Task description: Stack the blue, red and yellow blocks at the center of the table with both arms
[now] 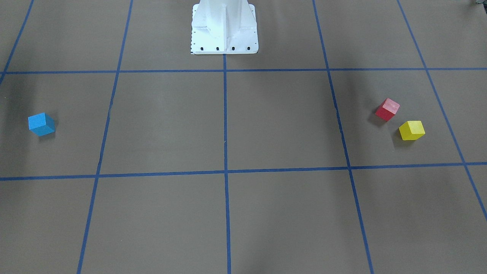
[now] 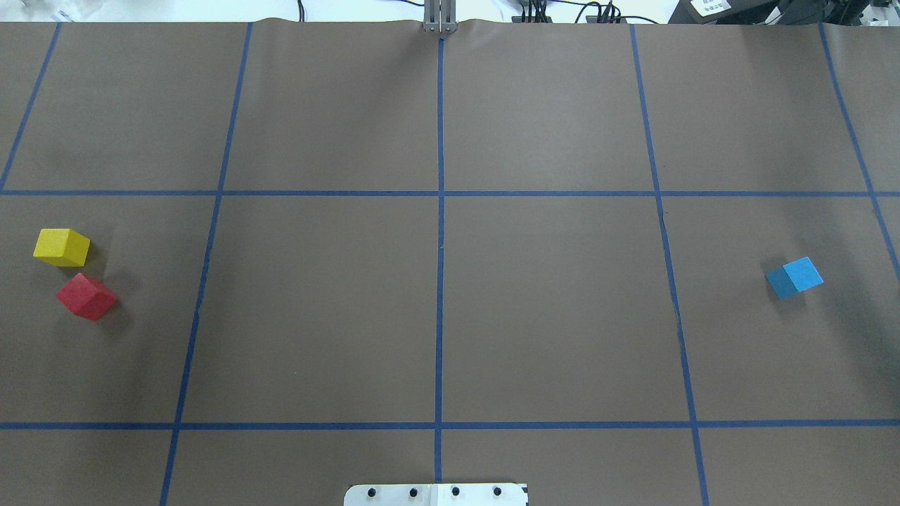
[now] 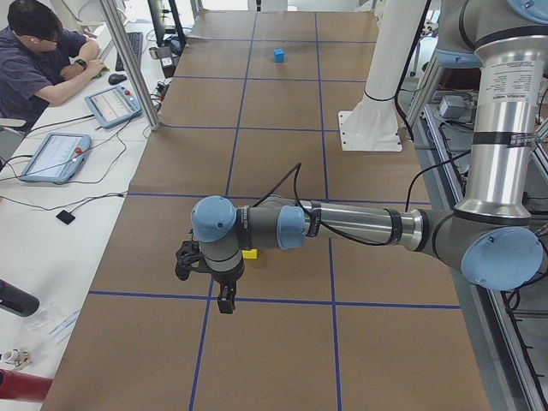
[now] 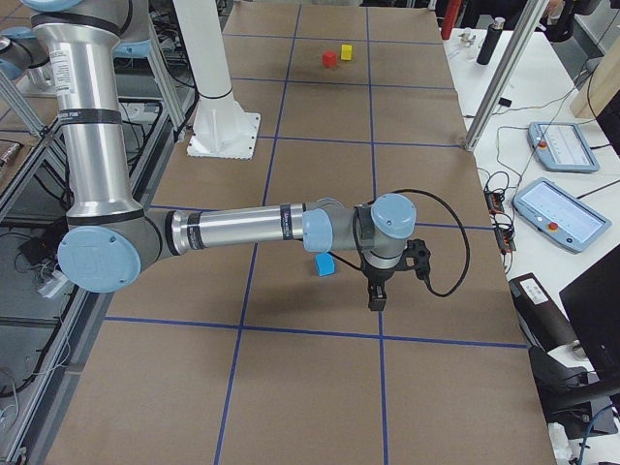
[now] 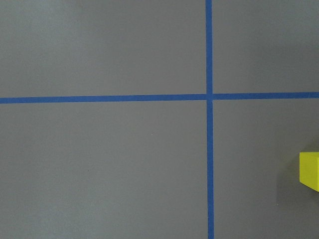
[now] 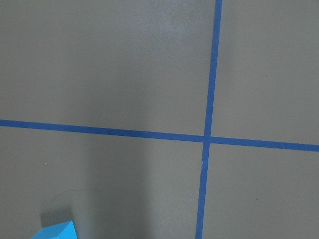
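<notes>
Table (image 2: pixel 548 316): a brown surface, ruled into large squares by blue tape lines (image 2: pixel 440 232), is shown with all three blocks lying apart from its centre.
Blue block (image 2: pixel 794 277): it is set alone near the table's right end, in the middle row of squares, turned at an angle to the tape.
Red block (image 2: pixel 86 296): it is placed near the table's left end, in the same middle row, on the side nearer the robot's edge.
Yellow block (image 2: pixel 62 247): it is found just beside the red one, on the side farther from the robot (a narrow gap between the two is visible from the front).
Stack: none has been built; each block rests directly on the table.
Left arm (image 3: pixel 342 224): it is stretched out well above the left end, with the yellow block partly hidden behind its wrist in the side view.
Left gripper (image 3: pixel 224 301): it is pointed down above the table; whether its fingers are apart or together cannot be told.
Right arm (image 4: pixel 242 230): it is extended likewise over the right end, next to the blue block.
Right gripper (image 4: pixel 377 295): it is hung downward above the surface; the state of its fingers cannot be told either.
Pedestal (image 1: pixel 224 30): white and bolted, it is fixed at the middle of the robot's edge.
Bystander: a seated person (image 3: pixel 38 51) is seen at a side desk beyond the far edge.
</notes>
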Tool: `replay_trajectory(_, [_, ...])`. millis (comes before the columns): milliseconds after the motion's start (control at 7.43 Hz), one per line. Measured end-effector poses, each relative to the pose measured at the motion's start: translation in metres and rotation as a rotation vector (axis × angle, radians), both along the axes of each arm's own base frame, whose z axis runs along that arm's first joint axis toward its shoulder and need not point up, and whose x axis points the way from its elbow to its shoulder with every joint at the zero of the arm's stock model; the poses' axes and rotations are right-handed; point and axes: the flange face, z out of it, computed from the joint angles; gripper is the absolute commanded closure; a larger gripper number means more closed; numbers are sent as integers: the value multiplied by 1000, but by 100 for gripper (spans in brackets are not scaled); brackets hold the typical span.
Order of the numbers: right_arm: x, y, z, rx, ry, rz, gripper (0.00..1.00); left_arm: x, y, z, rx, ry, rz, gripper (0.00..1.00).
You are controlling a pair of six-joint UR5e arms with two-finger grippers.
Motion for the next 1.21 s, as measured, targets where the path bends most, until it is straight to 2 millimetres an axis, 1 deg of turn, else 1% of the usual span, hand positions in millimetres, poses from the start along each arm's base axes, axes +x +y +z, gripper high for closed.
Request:
replay_trajectory(404, [2, 10, 9, -15, 1, 1, 0, 1, -2, -2, 12, 0, 7, 0])
replay_trajectory(538, [1, 9, 1, 3, 0, 1, 0, 1, -2, -2, 19, -1, 9, 0])
replay_trajectory(673, [-3, 6, -18, 38, 2, -2, 0, 1, -2, -3, 24, 0, 9, 0])
replay_trajectory(807, [-15, -5, -44, 74, 4, -5, 0, 1, -3, -4, 29, 1, 9, 0])
replay_trajectory(942, [-36, -24, -80, 117, -7, -14, 0, 2, -4, -6, 38, 2, 10, 0])
replay_trajectory(1076, [-71, -34, -102, 143, -30, -57, 0, 2, -5, -7, 50, 2, 10, 0])
replay_trajectory(1211, [-116, -34, -111, 171, -46, -117, 0, 3, -6, -7, 55, 2, 12, 0])
